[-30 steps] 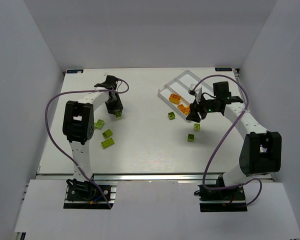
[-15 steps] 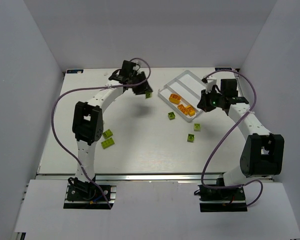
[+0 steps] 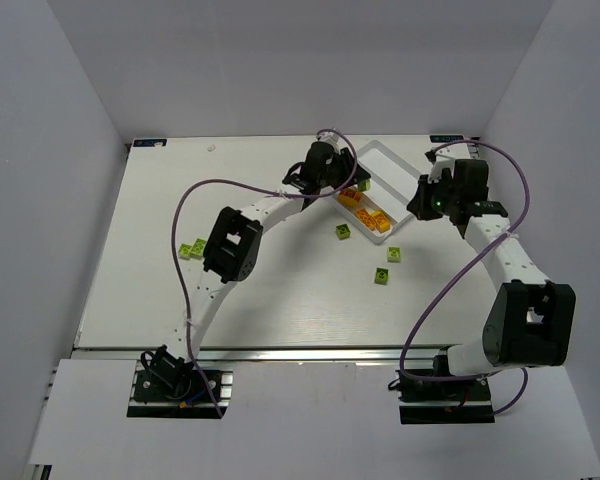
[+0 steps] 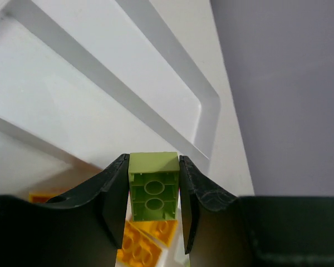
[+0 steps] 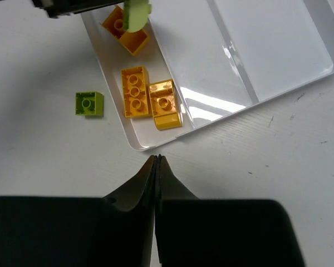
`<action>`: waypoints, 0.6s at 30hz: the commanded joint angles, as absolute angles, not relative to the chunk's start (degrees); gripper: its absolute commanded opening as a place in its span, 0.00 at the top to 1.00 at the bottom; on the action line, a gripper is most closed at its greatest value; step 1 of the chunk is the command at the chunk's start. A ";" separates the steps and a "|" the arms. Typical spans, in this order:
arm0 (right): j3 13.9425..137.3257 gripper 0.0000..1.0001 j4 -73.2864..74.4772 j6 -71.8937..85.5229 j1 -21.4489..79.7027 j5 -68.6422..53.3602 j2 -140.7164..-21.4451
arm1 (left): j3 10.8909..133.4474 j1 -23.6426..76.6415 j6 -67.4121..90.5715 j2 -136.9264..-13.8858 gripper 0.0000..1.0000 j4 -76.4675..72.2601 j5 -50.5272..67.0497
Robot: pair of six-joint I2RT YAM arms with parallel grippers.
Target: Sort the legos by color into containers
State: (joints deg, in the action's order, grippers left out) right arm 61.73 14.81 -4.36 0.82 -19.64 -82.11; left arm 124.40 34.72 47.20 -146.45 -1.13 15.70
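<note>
- Left wrist view: left gripper (image 4: 153,162) has its jaws narrow, clamped on the two flat sides of a lime green brick (image 4: 153,189). Hollow underside faces the cam.
- Brick hangs over the white tray (image 4: 156,119), above the lane holding yellow-orange bricks (image 5: 134,92), close to the divider. Can't tell which lane it would fall into.
- Handling, my guess: light, rigid, glossy plastic, so slippery but not fragile. Grip flat side walls mid-height, not studs or corners, or it may twist out.
- Right gripper (image 5: 157,160) has jaws closed on nothing, just outside the tray's near wall. A loose green brick (image 5: 89,104) lies beside the tray.
- Vs 0.5 s ago: left arm was left of the tray w/ the brick over bare table, and is now over the tray. Right gripper barely shifted.
</note>
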 commanded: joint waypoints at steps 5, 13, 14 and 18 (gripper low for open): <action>57.49 1.00 10.73 -1.06 0.70 -21.44 -79.02 | 131.57 37.09 47.72 -148.45 0.88 -7.74 3.09; 55.28 0.96 10.28 -1.93 0.62 -23.37 -77.87 | 131.57 37.09 52.82 -151.43 0.77 -8.52 0.88; 55.20 0.95 10.28 -2.02 0.70 -23.55 -77.78 | 132.18 37.61 53.26 -152.04 0.76 -8.00 0.88; 54.32 0.91 10.55 -2.28 0.70 -23.99 -77.17 | 132.72 38.14 55.19 -153.45 0.71 -8.09 -3.16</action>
State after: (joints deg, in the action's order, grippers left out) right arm 54.89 12.14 -1.93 0.82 -22.48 -79.22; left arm 130.61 37.26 52.86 -152.29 -6.87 0.38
